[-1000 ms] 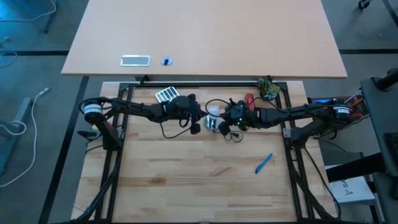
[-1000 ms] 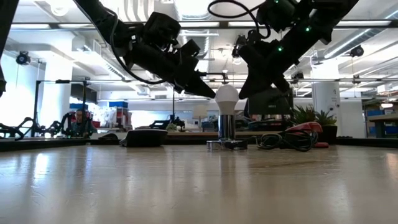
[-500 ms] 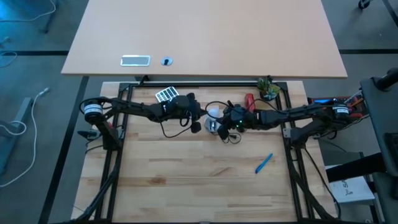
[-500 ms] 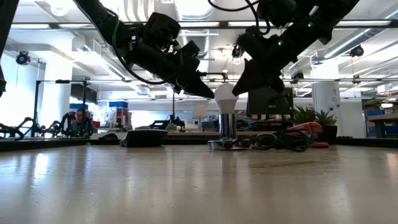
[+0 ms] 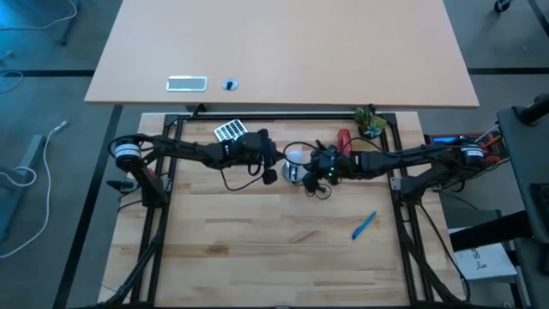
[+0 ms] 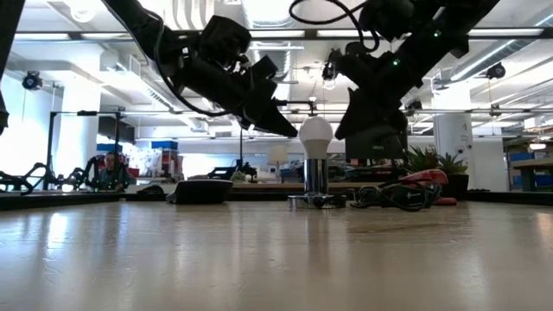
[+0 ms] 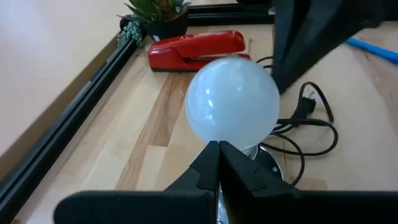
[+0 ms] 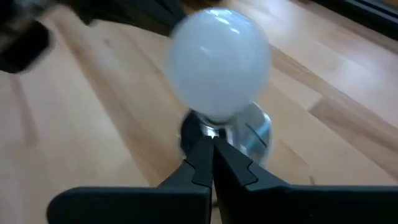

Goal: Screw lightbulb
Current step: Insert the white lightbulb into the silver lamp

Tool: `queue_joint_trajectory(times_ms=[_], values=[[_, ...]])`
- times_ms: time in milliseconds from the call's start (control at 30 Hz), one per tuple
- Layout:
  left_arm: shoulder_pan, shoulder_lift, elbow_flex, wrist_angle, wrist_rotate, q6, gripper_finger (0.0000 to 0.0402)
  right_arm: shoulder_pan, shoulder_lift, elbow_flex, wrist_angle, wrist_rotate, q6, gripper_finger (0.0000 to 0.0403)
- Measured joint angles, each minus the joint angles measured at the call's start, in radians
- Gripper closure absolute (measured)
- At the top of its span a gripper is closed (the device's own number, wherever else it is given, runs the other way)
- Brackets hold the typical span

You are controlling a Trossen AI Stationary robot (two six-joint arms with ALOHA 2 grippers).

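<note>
The lightbulb (image 6: 315, 134) stands upright in the silver socket (image 6: 315, 180) on the bench (image 5: 257, 249). Both grippers, left (image 6: 285, 128) and right (image 6: 346, 130), flank it with jaws clenched, grasping nothing. The turning step seems in hand; next, one gripper must press the globe and rotate.

From where I stand, no writing, label, brand or number can be read anywhere on the desk or the things on it; the small flat card (image 5: 187, 83) on the far desk top and the paper (image 5: 493, 260) off the right edge are too small to make out
</note>
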Motion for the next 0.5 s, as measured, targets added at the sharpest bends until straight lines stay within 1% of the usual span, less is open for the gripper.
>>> queue_joint_trajectory(times_ms=[133,233,400,500], values=[[-0.007,-0.026,0.001,-0.026,-0.001,-0.003,0.0401,-0.001,-0.020,0.000,-0.078,0.078,0.001,0.0403],[-0.013,-0.033,0.001,-0.051,0.007,-0.003,0.0401,-0.012,-0.023,0.000,-0.075,0.090,-0.016,0.0403],[-0.015,-0.033,0.001,-0.073,0.144,-0.006,0.0401,-0.025,-0.019,0.000,-0.013,0.082,-0.061,0.0403],[-0.018,-0.031,0.001,-0.074,0.149,-0.010,0.0401,-0.030,-0.015,0.000,0.023,0.074,-0.082,0.0403]])
